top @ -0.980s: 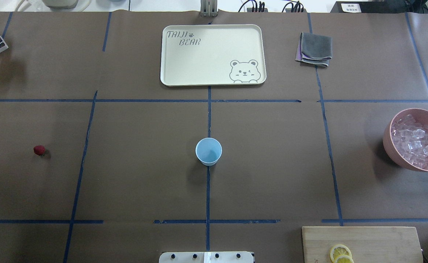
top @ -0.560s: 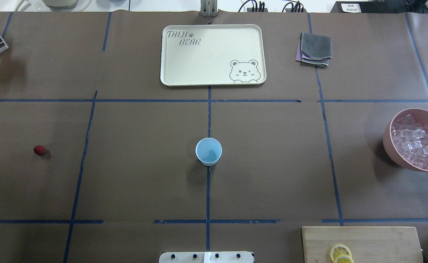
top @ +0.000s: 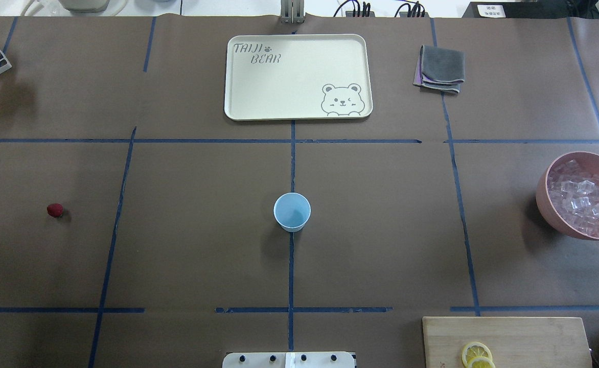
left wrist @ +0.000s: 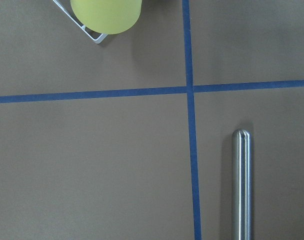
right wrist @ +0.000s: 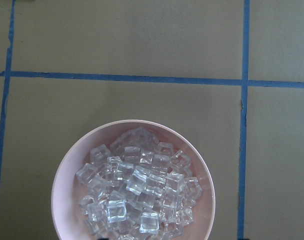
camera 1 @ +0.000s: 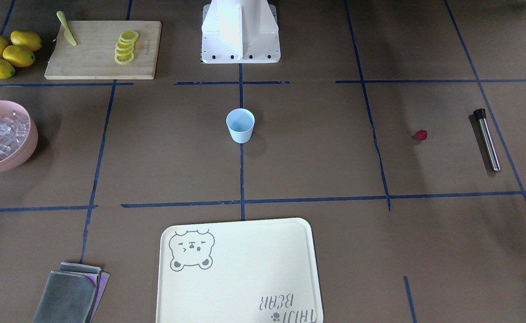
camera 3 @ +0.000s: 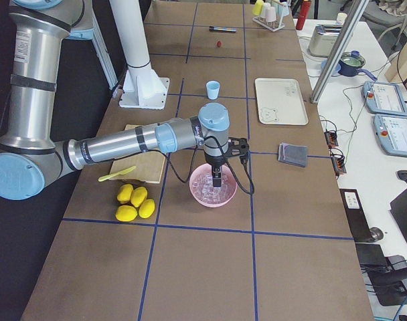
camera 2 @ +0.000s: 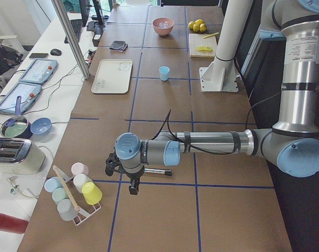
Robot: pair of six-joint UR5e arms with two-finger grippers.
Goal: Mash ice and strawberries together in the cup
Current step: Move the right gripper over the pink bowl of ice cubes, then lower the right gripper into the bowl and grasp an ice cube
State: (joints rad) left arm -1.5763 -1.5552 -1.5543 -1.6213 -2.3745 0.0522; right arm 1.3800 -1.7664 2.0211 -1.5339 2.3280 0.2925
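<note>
The pale blue cup [top: 292,212] stands upright and empty-looking at the table's middle, also seen from across the table [camera 1: 240,125]. The strawberry [top: 54,210] lies alone far to its left, near a steel muddler [camera 1: 487,139]. The ice [right wrist: 137,195] fills a pink bowl [top: 545,199] at the right edge. My right gripper [camera 3: 217,179] hangs straight over that bowl. My left gripper [camera 2: 132,185] hovers beside the muddler [left wrist: 241,185]. The right gripper is open. The left one shows only in a side view, so I cannot tell whether it is open or shut.
A cream bear tray [top: 238,76] and a folded grey cloth [top: 440,69] lie at the far side. A cutting board [camera 1: 101,63] with lemon slices, a yellow knife and whole lemons [camera 1: 7,51] sits near the robot's right. A cup rack [camera 2: 75,191] stands by the left arm.
The ice in the bowl looks slightly darker in the overhead view than a second ago. Cup, strawberry and muddler have not moved.
</note>
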